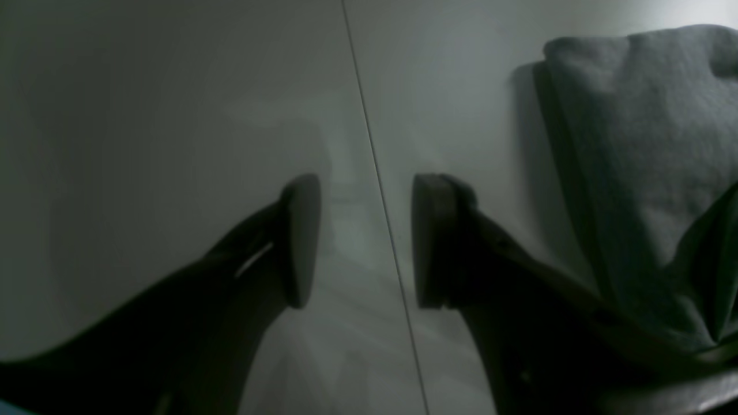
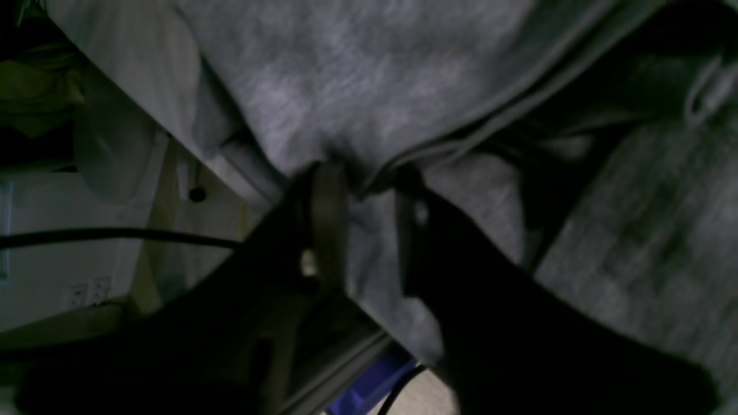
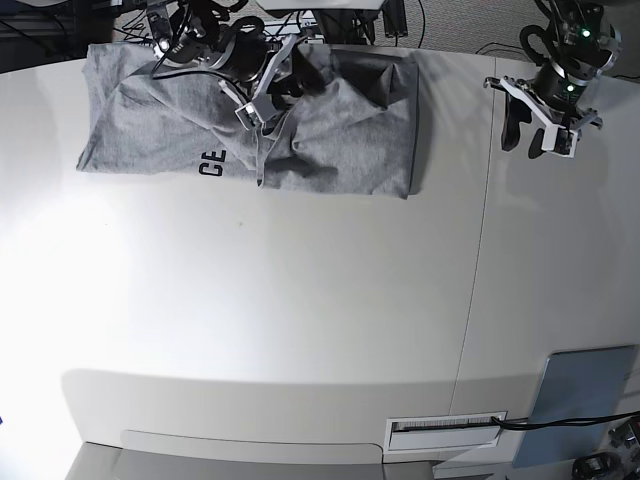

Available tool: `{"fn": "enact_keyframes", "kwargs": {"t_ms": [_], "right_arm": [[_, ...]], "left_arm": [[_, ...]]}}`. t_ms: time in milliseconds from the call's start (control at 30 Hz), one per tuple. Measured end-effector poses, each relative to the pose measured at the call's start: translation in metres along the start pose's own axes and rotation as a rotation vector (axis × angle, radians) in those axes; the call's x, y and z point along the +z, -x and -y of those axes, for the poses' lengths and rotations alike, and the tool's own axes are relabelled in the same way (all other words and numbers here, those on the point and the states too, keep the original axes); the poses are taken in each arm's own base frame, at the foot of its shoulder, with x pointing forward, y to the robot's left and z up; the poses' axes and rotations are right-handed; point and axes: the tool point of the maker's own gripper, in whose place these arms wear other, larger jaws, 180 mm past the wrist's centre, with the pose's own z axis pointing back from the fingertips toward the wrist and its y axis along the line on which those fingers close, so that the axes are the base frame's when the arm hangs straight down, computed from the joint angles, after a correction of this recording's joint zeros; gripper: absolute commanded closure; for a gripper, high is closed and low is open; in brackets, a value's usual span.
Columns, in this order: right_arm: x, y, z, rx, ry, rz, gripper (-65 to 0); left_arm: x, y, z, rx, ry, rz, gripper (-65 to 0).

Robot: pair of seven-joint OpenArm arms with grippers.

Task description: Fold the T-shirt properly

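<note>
The grey T-shirt (image 3: 340, 130) lies rumpled and partly folded at the table's far left, with the black letters "CE" showing near its front edge. My right gripper (image 3: 262, 112) sits on top of the shirt. In the right wrist view its fingers (image 2: 328, 219) are closing on a raised fold of the T-shirt (image 2: 346, 69), by a hem near the table's edge. My left gripper (image 3: 525, 145) hovers at the far right, apart from the shirt. In the left wrist view the left gripper (image 1: 367, 190) stands open over bare table, and a T-shirt (image 1: 628, 161) corner lies to its right.
A thin seam (image 3: 480, 250) runs front to back across the white table (image 3: 300, 300). A grey pad (image 3: 580, 400) and a white label strip (image 3: 445, 428) lie at the near right. Cables and equipment crowd the far edge behind the shirt.
</note>
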Motion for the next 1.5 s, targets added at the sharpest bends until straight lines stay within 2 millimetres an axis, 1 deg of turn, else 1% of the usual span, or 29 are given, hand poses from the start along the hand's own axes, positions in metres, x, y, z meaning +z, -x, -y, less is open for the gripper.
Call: {"fn": "enact_keyframes", "kwargs": {"t_ms": [33,133,367,433,533,667,800,867,1000,1100,1233,1400,1433,1500], "right_arm": [[0.000,-0.001,-0.001,0.007,-0.006,0.001,-0.2],[0.000,0.001,-0.008,0.048,-0.046,-0.003,0.0],[0.002,0.021,-0.008,0.054,-0.046,-0.122,0.0],[0.006,0.021,-0.009,0.074,-0.045,-0.139,0.0],[0.014,0.010,-0.011,0.128,-0.035,-0.128,0.0],[0.023,0.007,-0.002,0.215,0.028,-0.157,0.0],[0.031,0.007,0.004,0.243,0.055,-0.188,0.0],[0.036,0.009,0.013,0.241,0.081,-0.209,0.0],[0.048,0.007,0.036,0.215,0.159,-0.223,0.0],[0.056,0.006,0.047,0.192,0.188,-0.224,0.0],[0.059,0.005,0.044,0.150,0.155,-0.213,0.0],[0.058,0.008,0.034,0.276,0.084,-0.234,0.0],[0.058,0.009,0.033,0.293,0.074,-0.236,-1.6],[0.058,0.009,0.032,0.308,0.066,-0.237,-11.6]], "left_arm": [[0.000,0.000,0.000,0.001,0.000,0.000,-25.7],[0.000,0.000,0.000,0.000,0.000,0.000,-25.7],[0.000,0.000,0.000,0.000,0.000,0.000,-25.7],[0.000,0.000,0.000,0.000,0.000,0.000,-25.7],[0.000,0.000,0.000,0.000,0.000,0.000,-25.7],[0.000,0.000,0.000,0.000,0.000,0.000,-25.7],[0.000,0.000,0.000,0.000,0.000,0.000,-25.7],[0.000,0.000,0.000,0.000,0.000,0.000,-25.7],[0.000,0.000,0.000,0.000,0.000,0.000,-25.7],[0.000,0.000,0.000,0.000,0.000,0.000,-25.7],[0.000,0.000,0.000,0.001,0.000,0.000,-25.7],[0.000,0.000,0.000,0.000,0.000,0.000,-25.7],[0.000,0.000,0.000,0.001,0.000,0.000,-25.7],[0.000,0.000,0.000,0.001,0.000,0.000,-25.7]]}}
